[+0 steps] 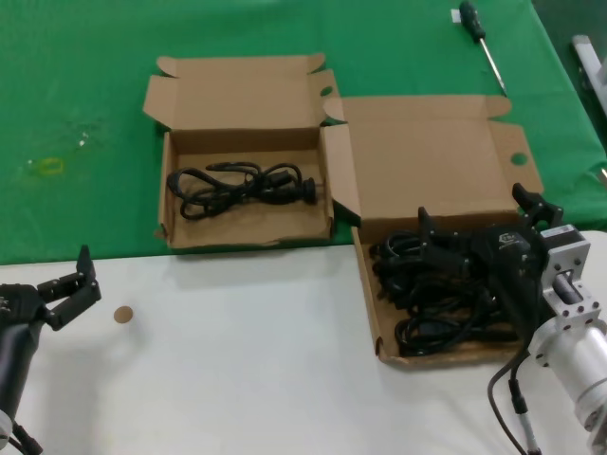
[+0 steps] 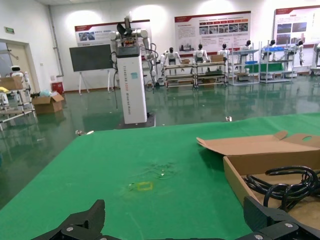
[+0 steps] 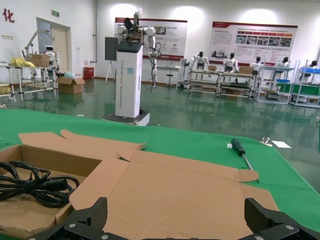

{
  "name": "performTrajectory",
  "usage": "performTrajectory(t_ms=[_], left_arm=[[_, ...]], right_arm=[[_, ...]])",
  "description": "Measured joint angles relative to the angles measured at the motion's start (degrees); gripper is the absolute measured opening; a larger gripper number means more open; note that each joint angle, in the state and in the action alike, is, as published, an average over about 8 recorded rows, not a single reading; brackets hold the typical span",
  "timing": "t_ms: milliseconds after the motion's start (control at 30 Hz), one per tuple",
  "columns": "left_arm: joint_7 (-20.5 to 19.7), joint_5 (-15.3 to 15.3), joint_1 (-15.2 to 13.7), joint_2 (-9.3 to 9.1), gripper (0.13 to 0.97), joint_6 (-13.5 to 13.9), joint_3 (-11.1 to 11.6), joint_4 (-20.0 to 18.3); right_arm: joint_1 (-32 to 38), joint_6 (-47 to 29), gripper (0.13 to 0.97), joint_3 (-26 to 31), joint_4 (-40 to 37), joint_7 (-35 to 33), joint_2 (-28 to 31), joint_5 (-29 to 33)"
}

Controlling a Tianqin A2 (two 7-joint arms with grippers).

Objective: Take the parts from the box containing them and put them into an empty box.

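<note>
My right pincer (image 1: 474,227) hung spread over the parts (image 1: 441,303) in the near-right box (image 1: 367,299); next, probably, descend and pinch one bundle.

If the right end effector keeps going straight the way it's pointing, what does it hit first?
Probably the raised lid of the larger box, directly ahead of the open right end effector; depth is uncertain.

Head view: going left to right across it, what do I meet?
Left pincer → smaller box holding one cord bundle → larger box of cords → right pincer.
</note>
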State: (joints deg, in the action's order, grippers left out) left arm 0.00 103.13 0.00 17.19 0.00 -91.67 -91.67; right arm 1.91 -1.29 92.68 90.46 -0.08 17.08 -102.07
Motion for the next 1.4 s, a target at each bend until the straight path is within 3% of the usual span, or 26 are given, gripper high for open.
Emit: performTrajectory(t_ms=[1400], left_arm=[[0.0, 0.0, 0.0, 0.0, 0.966, 0.0, 0.0, 0.0]], right_arm=[[0.0, 0.0, 0.966, 0.0, 0.0, 0.0, 0.0, 0.0]])
